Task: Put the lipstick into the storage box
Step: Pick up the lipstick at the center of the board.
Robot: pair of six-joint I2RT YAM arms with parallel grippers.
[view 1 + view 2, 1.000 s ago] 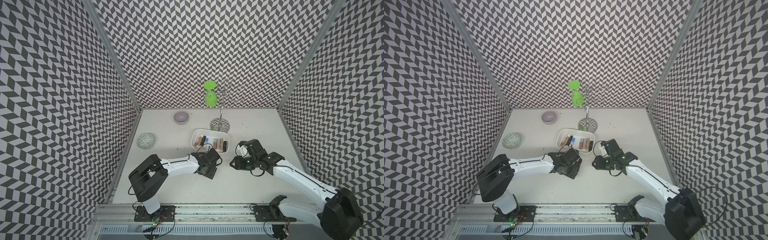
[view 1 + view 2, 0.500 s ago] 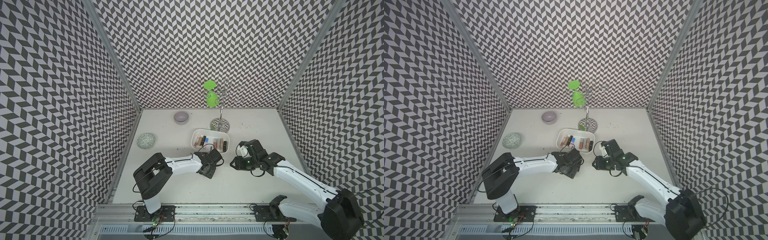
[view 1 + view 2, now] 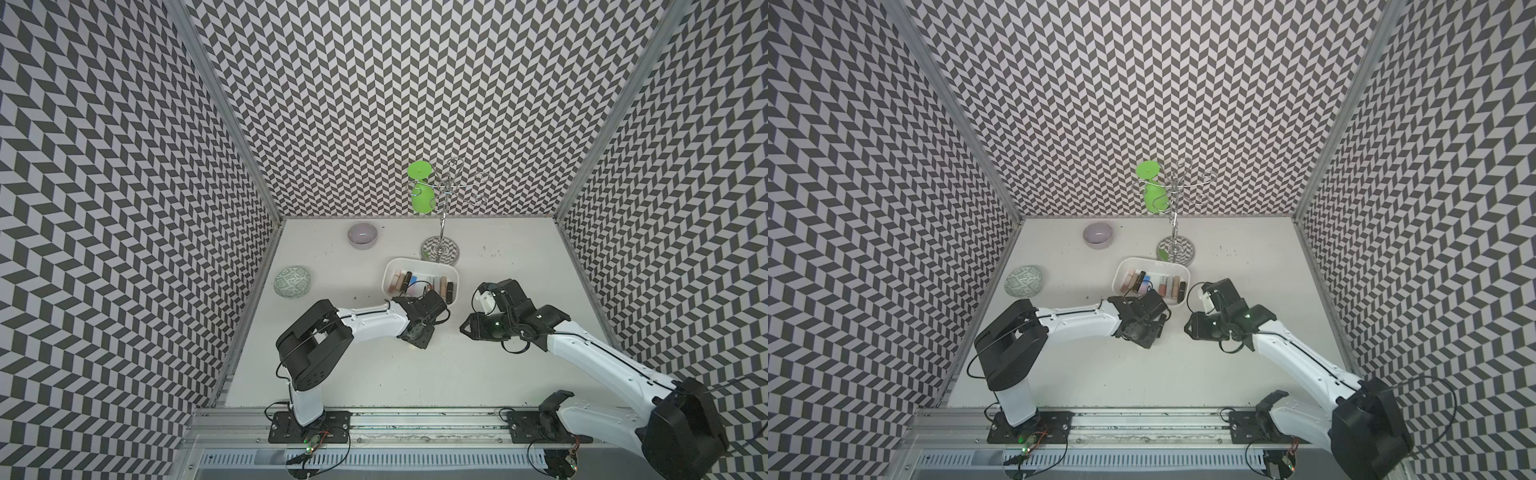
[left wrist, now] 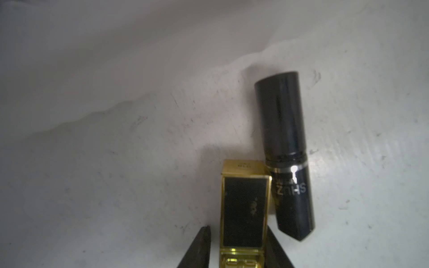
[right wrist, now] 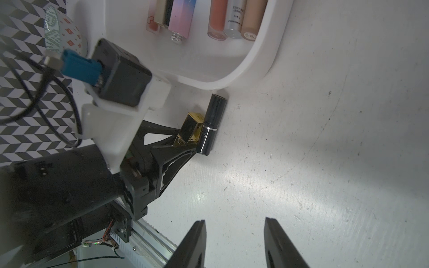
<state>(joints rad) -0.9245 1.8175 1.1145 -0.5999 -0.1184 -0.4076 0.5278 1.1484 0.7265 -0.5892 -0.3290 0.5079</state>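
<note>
Black fingers of the right gripper (image 5: 234, 222) stand wide apart above the white table (image 3: 395, 374), only table between them. Further in, the left gripper (image 4: 239, 229) sits narrow around the gold lipstick (image 4: 243, 208) on the table: one finger touches it, a sliver shows beside the other, so whether it grips I cannot tell. A black lipstick (image 4: 284, 139) touches it, just outside the storage box (image 5: 271, 41).

Two robot arms, the left arm (image 3: 370, 326) and the right arm (image 3: 594, 357), have glossy white shells and bulky matte black joints. Thin black cables (image 5: 75, 111) loop beside them. Black base plates (image 3: 332, 428), fixed with screws, sit at six o'clock. A black cube camera (image 5: 120, 79) carries a blue plug (image 5: 81, 67). The right pincer (image 5: 234, 220) has black tapering fingers (image 5: 192, 243).
</note>
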